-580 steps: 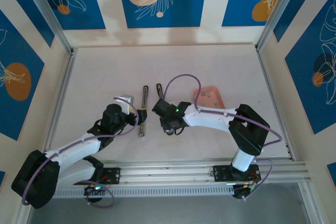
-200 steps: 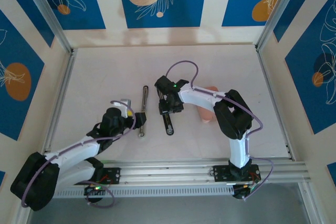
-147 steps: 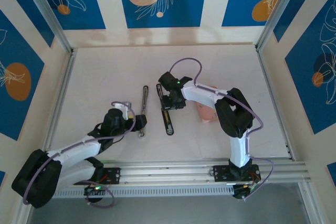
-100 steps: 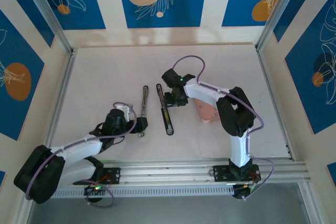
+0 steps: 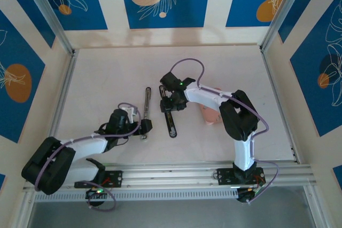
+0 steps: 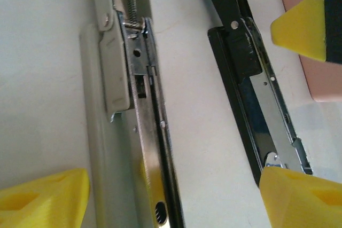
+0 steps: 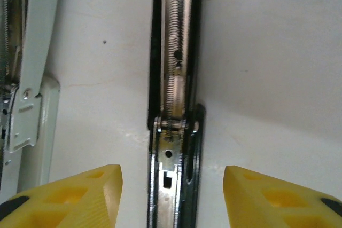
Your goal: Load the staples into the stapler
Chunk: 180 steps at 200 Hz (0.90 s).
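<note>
Since the staples lie in the pink tray just right of my right gripper, whose jaws hang released astride the black stapler, I should lift straight up before reaching over, without nudging its open channel.

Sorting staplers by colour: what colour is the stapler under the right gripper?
The stapler is black; right wrist view shows it best.
</note>
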Available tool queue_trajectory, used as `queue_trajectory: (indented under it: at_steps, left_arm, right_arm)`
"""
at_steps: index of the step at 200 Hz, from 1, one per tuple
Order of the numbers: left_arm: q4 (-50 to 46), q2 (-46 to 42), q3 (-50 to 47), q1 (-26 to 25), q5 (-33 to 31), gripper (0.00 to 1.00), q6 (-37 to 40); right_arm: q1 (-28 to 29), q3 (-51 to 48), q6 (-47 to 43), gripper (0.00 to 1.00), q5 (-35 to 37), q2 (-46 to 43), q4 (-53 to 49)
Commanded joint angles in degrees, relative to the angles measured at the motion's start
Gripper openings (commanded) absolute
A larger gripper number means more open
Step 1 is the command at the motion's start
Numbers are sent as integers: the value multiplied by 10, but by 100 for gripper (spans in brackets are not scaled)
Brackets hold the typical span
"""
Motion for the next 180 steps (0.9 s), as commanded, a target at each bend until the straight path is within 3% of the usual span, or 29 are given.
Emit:
queue_trajectory:
  at_steps: [1, 112, 145, 180]
  left_arm:
    - [59, 44, 4, -6, 87, 82, -21]
    - [75, 51, 12, -26, 106, 81, -13]
    - [55, 28, 10, -28, 71, 82, -14]
    - [-31, -24, 19, -27, 11, 84, -8]
  right_arm:
    - [6, -6, 2, 54, -15, -8, -4]
    - [0, -7, 2, 53, -20, 33, 0]
    - [0, -3, 0, 52, -23, 45, 2]
    - [-2, -9, -11, 49, -14, 57, 9]
